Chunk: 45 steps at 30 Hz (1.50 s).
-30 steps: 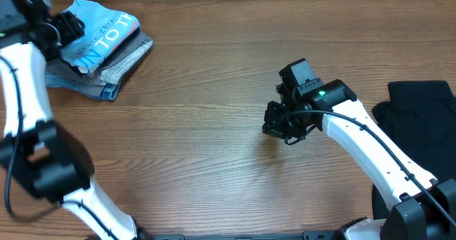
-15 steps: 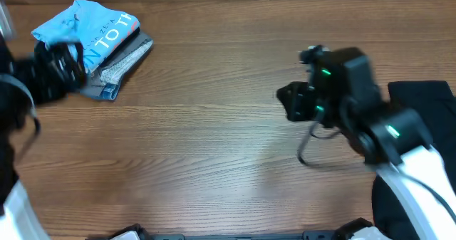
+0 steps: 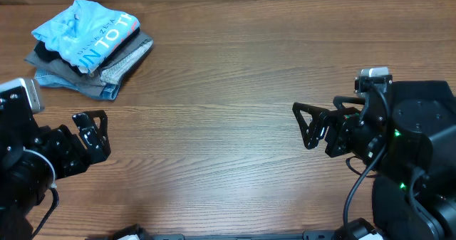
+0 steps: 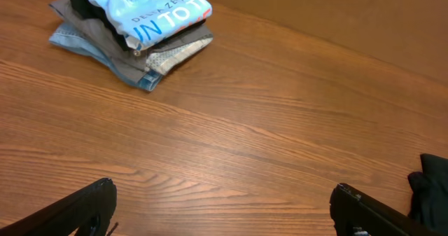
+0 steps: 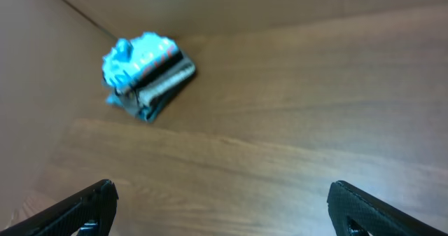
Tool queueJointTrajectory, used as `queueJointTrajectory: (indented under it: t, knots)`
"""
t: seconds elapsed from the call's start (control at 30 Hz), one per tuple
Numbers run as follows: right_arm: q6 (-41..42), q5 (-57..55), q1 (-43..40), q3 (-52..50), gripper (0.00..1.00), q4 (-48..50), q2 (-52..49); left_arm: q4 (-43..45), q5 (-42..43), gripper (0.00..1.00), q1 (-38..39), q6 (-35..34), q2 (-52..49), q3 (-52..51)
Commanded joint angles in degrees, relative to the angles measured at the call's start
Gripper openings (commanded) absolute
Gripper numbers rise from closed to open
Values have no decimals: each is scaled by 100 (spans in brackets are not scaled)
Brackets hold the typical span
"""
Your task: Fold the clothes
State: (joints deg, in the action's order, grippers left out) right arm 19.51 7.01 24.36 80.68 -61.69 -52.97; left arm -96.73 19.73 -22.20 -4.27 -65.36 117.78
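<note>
Across the whole overhead frame, the wooden table (image 3: 228, 83) is the biggest thing. In its upper left corner sits the pile of clothes (image 3: 117, 65): denim, grey + dark pieces stacked, w/ the sky-blue T-shirt (image 3: 85, 37) bunched on top, lettering showing. At the lower right edge of the left wrist view there's a dark cloth (image 4: 430, 194), prob. another garment. The left gripper (image 3: 95, 134) is at lower left, the right gripper (image 3: 305, 126) at centre right; both claws are spread wide w/ nothing in them, well apart from the pile. Handling, as a guess: tee is light, limp, won't hold shape, may drag the pile. Best pinched at hem or shoulder corners, one arm per corner
</note>
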Motion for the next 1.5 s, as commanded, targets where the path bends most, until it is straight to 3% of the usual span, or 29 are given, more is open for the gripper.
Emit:
queueJointTrajectory:
  t: [0.0,0.5,0.7,0.87,1.13,1.47]
  knots:
    - [-22,-90,0,114,100,-170,-15,-7,-68,100,9,90,-39,-42]
    - [-26,-101,0,107,100,-468,-120,-7,-68,100,9,90,-98,-42]
    - [-345,-811,-358,-208,100,214,503,-7,-68,100,9,90,-101,-42]
    - [-1104,-691,-942,-1510,100,1456,1556,-7,-68,100,9,90,-101,-42]
    - [-1075,-382,-1602,-4645,100,3150,3751,-7,-68,100,9,90,-101,-42]
    - [-1051,-291,-1641,-7134,100,4935,5125,-7,-68,100,9,90,-101,-42]
